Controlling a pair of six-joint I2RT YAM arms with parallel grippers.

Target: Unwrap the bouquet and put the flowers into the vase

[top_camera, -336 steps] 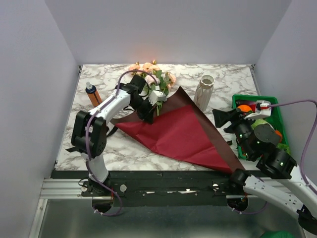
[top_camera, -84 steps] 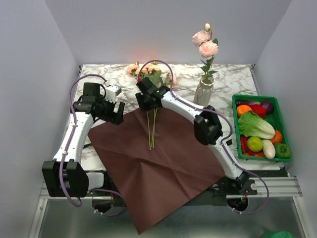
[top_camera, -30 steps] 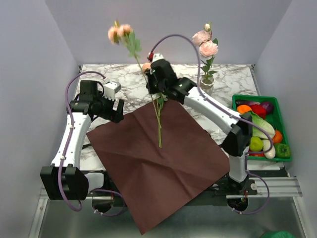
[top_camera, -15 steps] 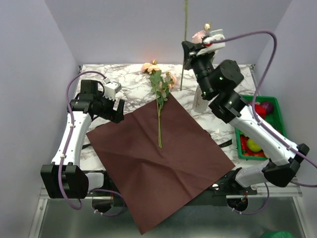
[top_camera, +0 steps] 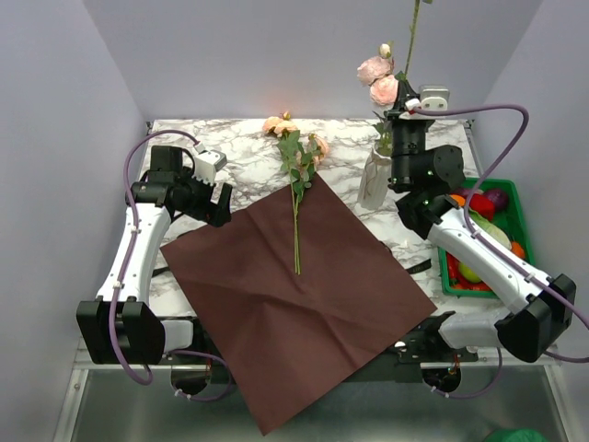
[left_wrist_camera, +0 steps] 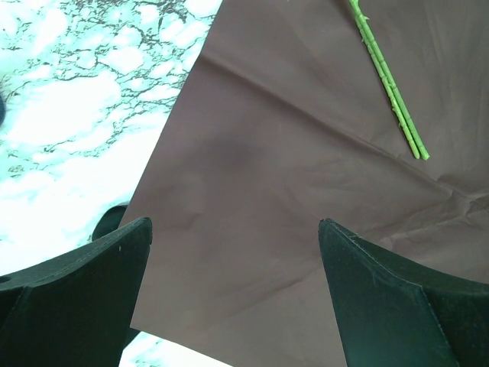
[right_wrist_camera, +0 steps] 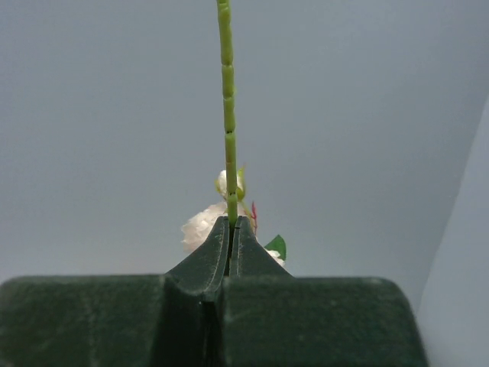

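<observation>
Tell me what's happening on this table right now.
The right fingers are shut on a thin green flower stem, holding it upright close to the white vase, which already holds pink roses. Whether the stem's end is in the vase cannot be told. The dark red paper lies spread flat, with two more flowers lying on it. The left fingers are open above the paper's left edge, holding nothing.
</observation>
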